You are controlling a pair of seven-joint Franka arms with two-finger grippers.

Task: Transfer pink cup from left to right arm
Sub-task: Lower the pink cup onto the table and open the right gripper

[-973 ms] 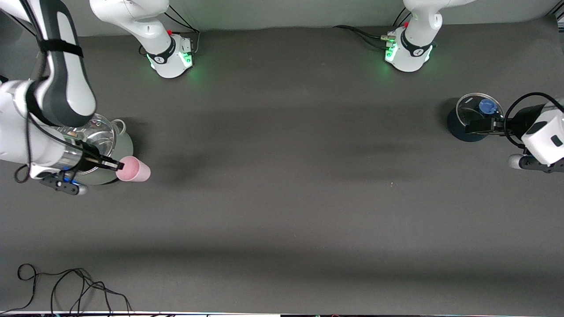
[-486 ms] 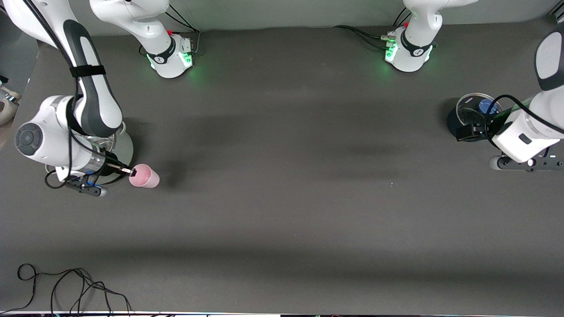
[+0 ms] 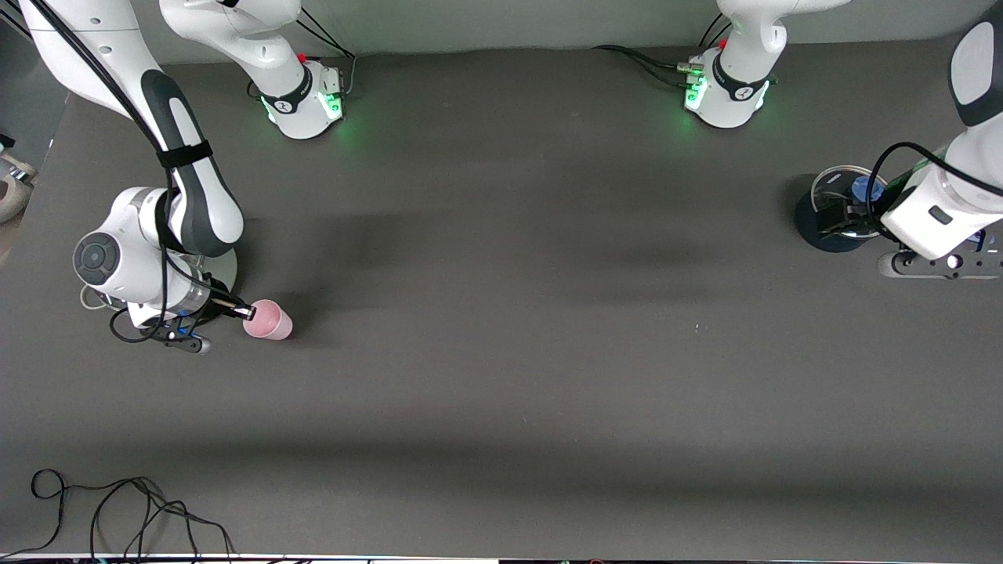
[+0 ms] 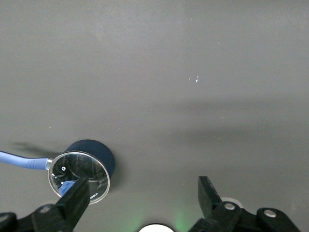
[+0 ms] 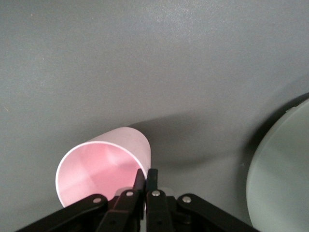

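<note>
Pink cup (image 3: 268, 319): you had it at the right arm's end of the worktop (image 3: 501, 329), standing upright on the surface, its open mouth turned toward the right wrist camera.
Right claw (image 3: 248, 312): you saw its two thin fingers pressed together on the cup's rim, one inside the wall and one outside; in the right wrist view the pinch (image 5: 146, 180) sat at the rim's edge.
Pale pot (image 3: 223, 266): it stood on the worktop just beside the right claw, mostly hidden under that arm.
Left claw (image 3: 838, 219): you had it over the dark blue pot (image 3: 811, 227) at the left arm's end, its fingers (image 4: 72, 203) spread wide apart and holding nothing.
Glass lid (image 4: 79, 176): it lay on the dark blue pot.
</note>
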